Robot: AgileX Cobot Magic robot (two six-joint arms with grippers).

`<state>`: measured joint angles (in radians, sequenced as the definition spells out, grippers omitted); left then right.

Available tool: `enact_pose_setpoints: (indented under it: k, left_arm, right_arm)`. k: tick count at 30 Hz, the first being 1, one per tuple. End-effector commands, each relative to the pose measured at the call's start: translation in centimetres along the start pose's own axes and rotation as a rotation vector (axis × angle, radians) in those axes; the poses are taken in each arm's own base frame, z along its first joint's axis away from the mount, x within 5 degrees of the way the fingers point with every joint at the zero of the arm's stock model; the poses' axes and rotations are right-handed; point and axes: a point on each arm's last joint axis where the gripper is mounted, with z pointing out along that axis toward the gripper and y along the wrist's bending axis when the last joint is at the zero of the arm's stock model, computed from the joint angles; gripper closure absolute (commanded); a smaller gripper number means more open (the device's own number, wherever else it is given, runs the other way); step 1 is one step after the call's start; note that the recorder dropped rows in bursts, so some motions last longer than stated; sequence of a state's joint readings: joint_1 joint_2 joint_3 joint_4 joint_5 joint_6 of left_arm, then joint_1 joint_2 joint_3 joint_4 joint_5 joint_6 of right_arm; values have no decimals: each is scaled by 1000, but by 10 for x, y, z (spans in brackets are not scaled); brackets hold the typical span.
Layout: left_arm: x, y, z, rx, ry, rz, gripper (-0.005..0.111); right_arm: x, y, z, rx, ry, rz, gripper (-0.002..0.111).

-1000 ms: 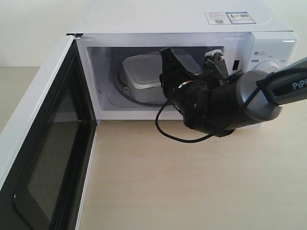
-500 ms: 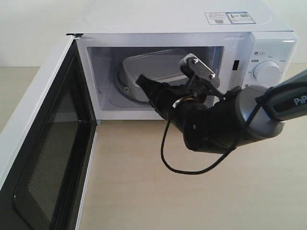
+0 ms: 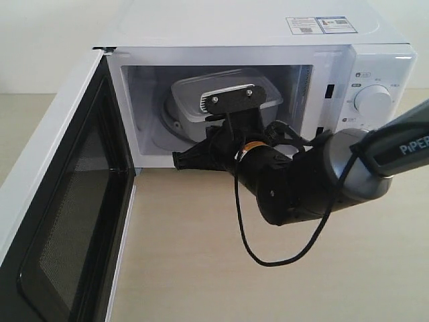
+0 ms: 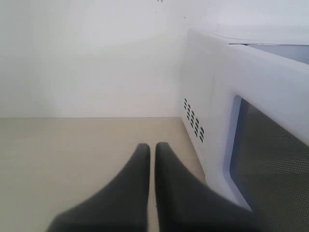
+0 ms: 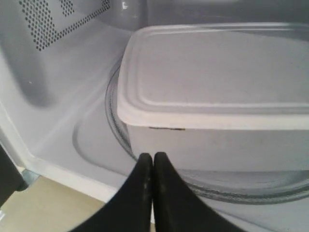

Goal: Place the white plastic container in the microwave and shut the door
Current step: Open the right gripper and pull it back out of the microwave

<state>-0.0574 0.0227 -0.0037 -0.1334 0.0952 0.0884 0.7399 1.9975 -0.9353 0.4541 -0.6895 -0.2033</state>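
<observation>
Markings: the grey right arm [image 3: 348, 171] carries white lettering reading "PIPER", partly cut by the frame edge. Two stickers [image 3: 318, 25] sit on top of the microwave [image 3: 234, 27] towards its dial side; their print is too small to read. The marks around the upper dial [image 3: 373, 100] are also illegible. No brand name on the microwave can be made out. A small yellow label [image 3: 249, 149] on the right wrist cannot be read.

Task item: the white plastic container [image 5: 217, 96], lid on, rests on the glass turntable [image 5: 231, 193] inside the microwave cavity. A short dark mark shows under its lid rim. The door [image 3: 60, 221] stands wide open at the microwave's hinge side, its black inner face showing.

Right hand [image 5: 153, 157]: fingers pressed together, pinching nothing, at the lower front edge of the microwave opening, pointing at the container. A black cable [image 3: 244, 228] loops below it over the tabletop [image 3: 201, 255].

Left hand [image 4: 150, 147]: fingers pressed together with only a thin seam between them, empty, beside the microwave's vented side wall. It is not seen in the exterior view.

Obscured: the wrist camera mount [image 3: 231, 100] covers part of the container. The door's lower end and the microwave's lower dial are cut off or hidden.
</observation>
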Motion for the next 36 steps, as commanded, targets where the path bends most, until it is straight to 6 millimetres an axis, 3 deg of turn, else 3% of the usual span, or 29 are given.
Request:
enact_pose_setpoints:
  k: [1,8,14,22,29,36]
  left_arm:
    - [0,0,0,-5,-9,-11,102]
    - [0,0,0,-5,-9,-11,102]
    - [0,0,0,-5,-9,-11,102]
    - [0,0,0,-5,-9,-11,102]
    - [0,0,0,-5,-9,-11,102]
    - [0,0,0,-5,-9,-11,102]
  right_arm:
    - [4,3,18,3,-20,-21,108]
    - [-9,8,37,21,-73,-5,108]
    - [-15,-8,48,74,-62,63,108]
    - [-18,-1,44,38,-8,87,108]
    - [-31,20,20,-16,-27,74,108]
    - [-35,29,-35,-71,28,72,108]
